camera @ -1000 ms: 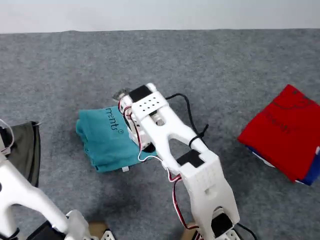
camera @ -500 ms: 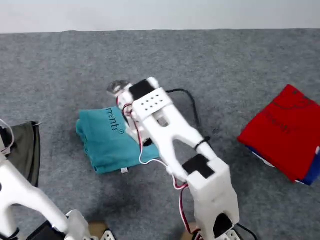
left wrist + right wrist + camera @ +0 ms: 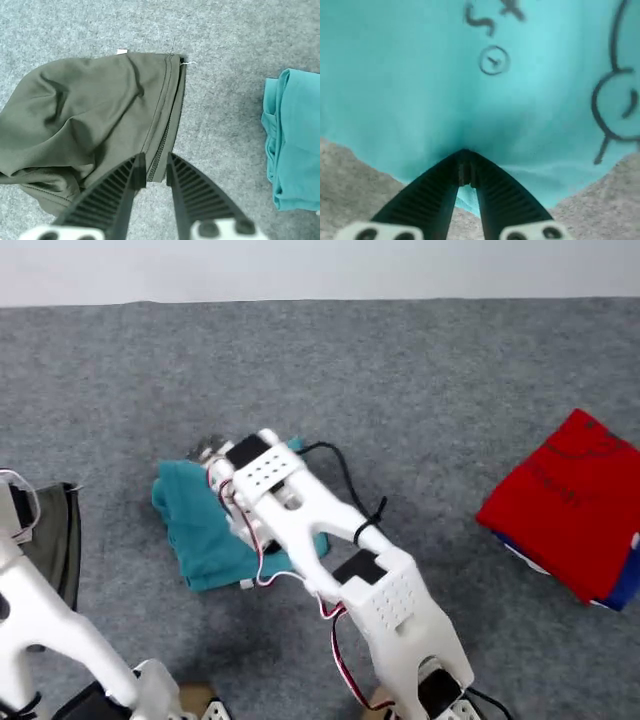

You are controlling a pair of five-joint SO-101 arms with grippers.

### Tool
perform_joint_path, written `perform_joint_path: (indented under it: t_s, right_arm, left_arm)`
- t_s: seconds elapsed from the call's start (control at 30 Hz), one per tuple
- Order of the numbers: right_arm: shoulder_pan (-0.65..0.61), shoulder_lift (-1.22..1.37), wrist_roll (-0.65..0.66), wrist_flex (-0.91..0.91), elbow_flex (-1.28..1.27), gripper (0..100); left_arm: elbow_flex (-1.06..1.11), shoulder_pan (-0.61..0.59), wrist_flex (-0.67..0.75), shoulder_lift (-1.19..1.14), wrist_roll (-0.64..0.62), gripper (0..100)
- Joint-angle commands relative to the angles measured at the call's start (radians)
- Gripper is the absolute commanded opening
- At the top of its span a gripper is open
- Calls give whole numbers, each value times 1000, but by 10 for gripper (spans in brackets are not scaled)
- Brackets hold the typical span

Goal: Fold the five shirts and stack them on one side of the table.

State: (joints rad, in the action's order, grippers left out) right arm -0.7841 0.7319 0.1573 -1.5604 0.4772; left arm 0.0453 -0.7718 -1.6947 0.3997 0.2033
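A folded teal shirt (image 3: 195, 530) lies left of the table's middle, with the right arm (image 3: 265, 475) bent over it. In the right wrist view my right gripper (image 3: 464, 172) is shut on the teal shirt (image 3: 420, 75), which puckers at the fingertips. A crumpled olive shirt (image 3: 50, 540) lies at the left edge. My left gripper (image 3: 155, 170) hangs above the hem of the olive shirt (image 3: 85, 115), fingers slightly open and not pinching it. A folded red shirt (image 3: 565, 500) sits at the right on a blue one (image 3: 625, 590).
Grey carpet (image 3: 400, 370) covers the table. The whole far quarter is bare, as is the strip between the teal shirt and the red stack. The teal shirt (image 3: 295, 150) lies a short way from the olive one.
The right arm has swung left across the teal shirt. The shirt's print is now covered. The left arm has barely moved.
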Motion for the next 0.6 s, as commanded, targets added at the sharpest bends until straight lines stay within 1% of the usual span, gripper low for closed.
perform_joint_path:
  t_s: [0.0, 0.17, 0.27, 0.4, 0.57]
  right_arm:
    - [-13, -31, 5, -24, 58, 10]
    - [41, -114, 6, -79, 187, 10]
    - [41, -130, 11, -61, 264, 10]
    - [22, -87, 14, 108, 293, 10]
    - [-19, 47, 14, 317, 295, 10]
  left_arm:
    - [2, 2, 14, 31, 9, 76]
    - [2, 2, 14, 28, 9, 76]
    - [2, 2, 14, 23, 8, 76]
    - [2, 5, 17, 23, 6, 76]
    - [2, 5, 18, 23, 11, 76]
